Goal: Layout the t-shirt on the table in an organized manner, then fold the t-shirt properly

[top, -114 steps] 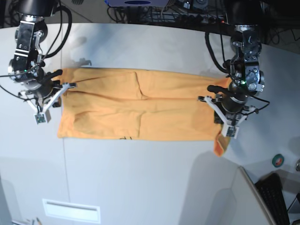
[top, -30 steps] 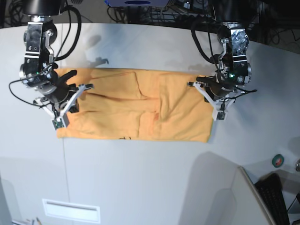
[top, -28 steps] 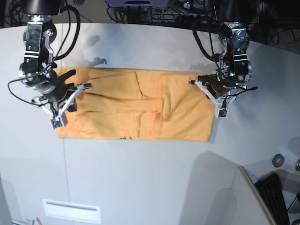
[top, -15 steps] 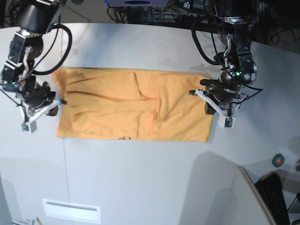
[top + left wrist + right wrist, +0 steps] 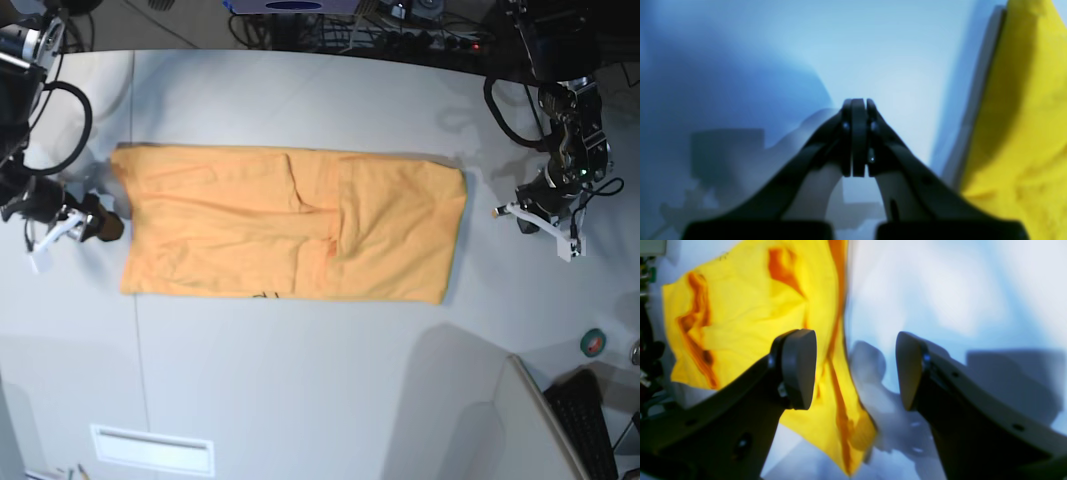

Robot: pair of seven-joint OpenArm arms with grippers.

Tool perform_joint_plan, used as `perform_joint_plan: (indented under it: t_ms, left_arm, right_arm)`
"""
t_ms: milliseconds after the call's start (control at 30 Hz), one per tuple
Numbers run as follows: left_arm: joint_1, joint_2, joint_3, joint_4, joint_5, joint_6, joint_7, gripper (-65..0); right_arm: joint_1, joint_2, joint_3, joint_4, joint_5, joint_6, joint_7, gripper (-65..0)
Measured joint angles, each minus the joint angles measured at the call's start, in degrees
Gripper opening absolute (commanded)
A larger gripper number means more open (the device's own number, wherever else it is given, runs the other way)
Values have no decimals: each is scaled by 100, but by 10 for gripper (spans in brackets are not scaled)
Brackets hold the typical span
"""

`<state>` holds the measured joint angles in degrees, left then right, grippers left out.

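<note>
White counter (image 5: 300,380) carries the folded shirt (image 5: 290,235); both arms have withdrawn sideways, left jaws together, right jaws apart.

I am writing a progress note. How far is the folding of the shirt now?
Done: the t-shirt lies flat on the table as a long folded band. In hand: nothing; the left pincer is shut and empty beside the cloth, and the right pincer is open off the shirt's edge. Left: probably folding the band across.
</note>
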<state>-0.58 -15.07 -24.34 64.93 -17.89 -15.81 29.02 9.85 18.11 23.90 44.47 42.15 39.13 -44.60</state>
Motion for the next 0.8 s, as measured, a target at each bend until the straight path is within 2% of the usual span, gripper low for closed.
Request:
perform_joint_plan:
  t_ms: [167, 300, 400, 800]
  left_arm:
    - [-275, 7, 55, -365, 63, 22, -92, -650]
    - [-481, 31, 903, -680, 13, 35, -107, -650]
    - [-483, 142, 1224, -678, -39, -42, -162, -650]
    - [-662, 573, 1281, -684, 52, 46, -160, -650]
  right_arm:
    - [-24, -48, -557, -85, 24, 26, 153, -290]
    - [9, -179, -785, -81, 76, 42, 212, -290]
    - [9, -275, -800, -81, 116, 46, 195, -290]
    - [94, -481, -800, -87, 83, 57, 179, -294]
